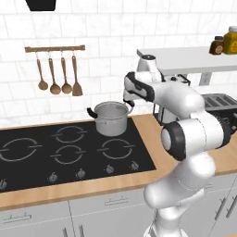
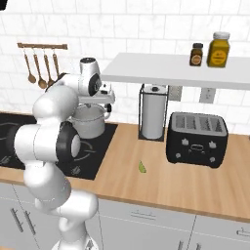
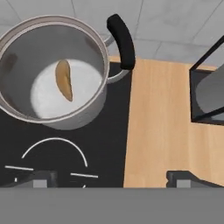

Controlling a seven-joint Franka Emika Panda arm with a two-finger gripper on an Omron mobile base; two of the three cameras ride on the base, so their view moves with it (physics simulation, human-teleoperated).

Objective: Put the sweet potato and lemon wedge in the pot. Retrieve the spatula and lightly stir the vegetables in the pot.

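Observation:
The silver pot stands at the back right of the black cooktop. Seen from above in the hand view, the pot holds an orange-brown sweet potato on its bottom. My gripper hovers open above the cooktop's right edge, just right of the pot, with nothing between its fingertips. The green lemon wedge lies on the wooden counter in front of the paper towel holder. The wooden spatula hangs rightmost on the wall rack.
A paper towel holder and a black toaster stand at the back of the counter. A white shelf with two jars hangs above them. Three spoons hang beside the spatula.

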